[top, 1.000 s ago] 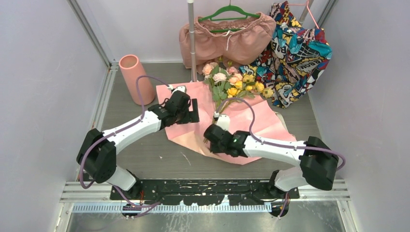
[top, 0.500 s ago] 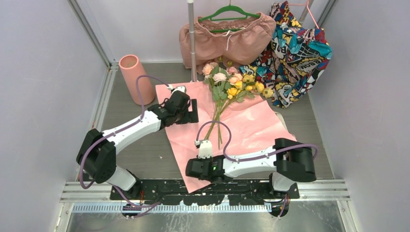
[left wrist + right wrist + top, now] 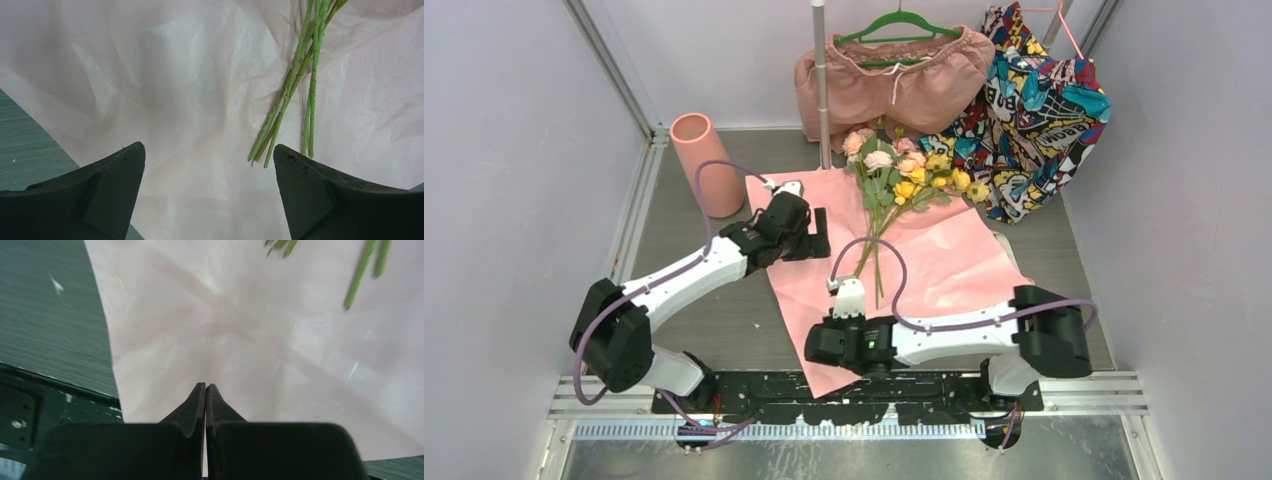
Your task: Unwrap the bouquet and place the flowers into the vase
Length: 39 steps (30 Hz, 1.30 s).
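The bouquet is already out of its cone: the flowers (image 3: 902, 172) lie on the pink paper (image 3: 954, 255), which is spread flat on the grey table (image 3: 714, 300). The pink and yellow heads are at the far end, close to the foot of the metal pole (image 3: 822, 80), and the thin green stems run from them toward me, a little to my left. The vase (image 3: 706, 165) stands upright at the far left corner of the table, off the paper and well apart from the flowers, and its mouth holds nothing that I can see. My left gripper (image 3: 207, 150) hangs over the left part of the paper with its two fingers spread wide and nothing between them. In its own camera the cut ends of the stems lie just beyond my right-hand finger, apart from it. My right gripper (image 3: 205, 386) is low over the near part of the paper, close to the edge where the arms are bolted, and its fingers are pressed together. Whether a thin fold of the paper is pinched between them I cannot tell, because the tips hide that spot. The stem ends show only at the top edge of that view, away from the fingers.
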Each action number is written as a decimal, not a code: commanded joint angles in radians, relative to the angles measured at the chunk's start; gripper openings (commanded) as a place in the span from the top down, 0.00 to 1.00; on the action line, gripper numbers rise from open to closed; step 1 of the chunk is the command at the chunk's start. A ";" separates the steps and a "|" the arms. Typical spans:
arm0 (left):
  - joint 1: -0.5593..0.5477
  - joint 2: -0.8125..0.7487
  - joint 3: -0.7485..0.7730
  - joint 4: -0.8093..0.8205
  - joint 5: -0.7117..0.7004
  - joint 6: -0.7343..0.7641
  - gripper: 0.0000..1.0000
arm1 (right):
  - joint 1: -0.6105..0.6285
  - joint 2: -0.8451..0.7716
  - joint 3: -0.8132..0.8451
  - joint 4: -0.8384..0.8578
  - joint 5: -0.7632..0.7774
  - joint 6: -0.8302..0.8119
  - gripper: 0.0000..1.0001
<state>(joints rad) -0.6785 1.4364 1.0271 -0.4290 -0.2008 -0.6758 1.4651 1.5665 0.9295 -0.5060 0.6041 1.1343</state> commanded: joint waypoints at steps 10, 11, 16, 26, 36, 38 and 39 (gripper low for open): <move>0.000 -0.166 -0.165 0.078 0.084 -0.037 0.00 | -0.418 -0.368 0.036 -0.007 0.178 -0.310 0.72; -0.003 -0.170 -0.186 0.094 0.092 -0.045 0.00 | -0.450 -0.378 0.038 0.009 0.187 -0.351 0.73; -0.010 -0.170 -0.228 0.099 0.086 -0.059 0.00 | -0.629 -0.299 0.123 0.025 0.128 -0.459 0.74; -0.009 -0.245 -0.289 0.053 0.034 -0.054 0.00 | -0.840 0.022 0.330 0.086 -0.060 -0.535 0.58; -0.023 -0.199 -0.325 0.069 0.028 -0.066 0.00 | -0.873 0.374 0.622 0.020 -0.226 -0.599 0.69; -0.023 -0.196 -0.323 0.061 0.021 -0.062 0.00 | -0.872 0.411 0.643 0.029 -0.230 -0.597 0.72; -0.023 -0.197 -0.324 0.057 0.019 -0.060 0.00 | -0.872 0.427 0.644 0.034 -0.223 -0.596 0.74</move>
<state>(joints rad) -0.6983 1.2385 0.6968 -0.3859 -0.1543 -0.7330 0.5877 1.9583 1.5135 -0.4732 0.4179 0.5629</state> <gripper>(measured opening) 0.996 0.286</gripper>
